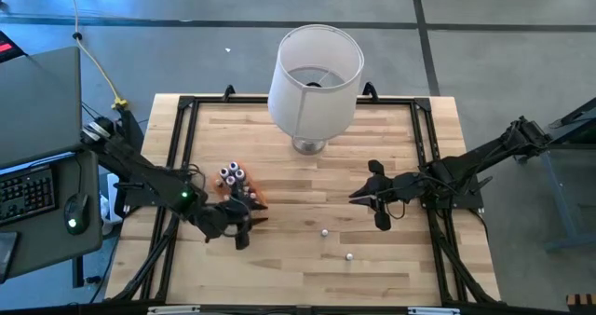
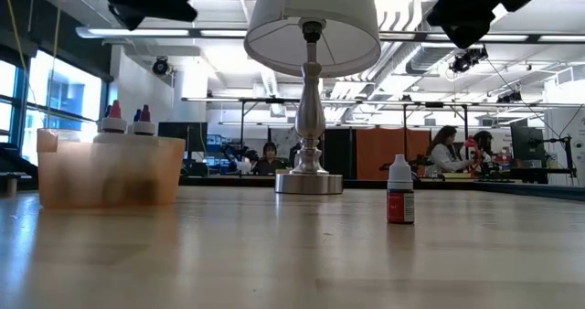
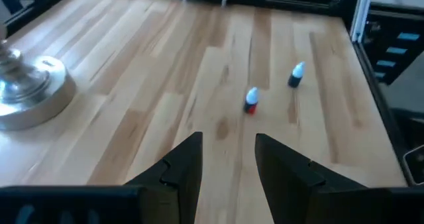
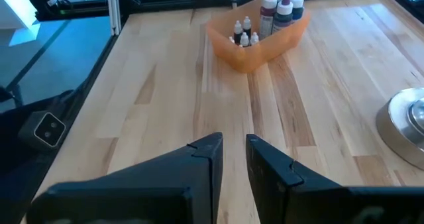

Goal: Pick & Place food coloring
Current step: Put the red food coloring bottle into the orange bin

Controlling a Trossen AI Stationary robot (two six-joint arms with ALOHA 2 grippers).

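Food coloring: most bottles stand gathered in the orange tray left of centre, two loose bottles lower centre | left gripper released, empty, beside the tray; I read a drop-off | right gripper nearly closed, empty, waiting mid-right.

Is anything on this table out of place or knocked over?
Mostly tidy. Two small food coloring bottles stand alone on the bare wood, apart from the others gathered in the orange tray. Both look upright in the left wrist view; nothing looks spilled. The lamp stands straight too.
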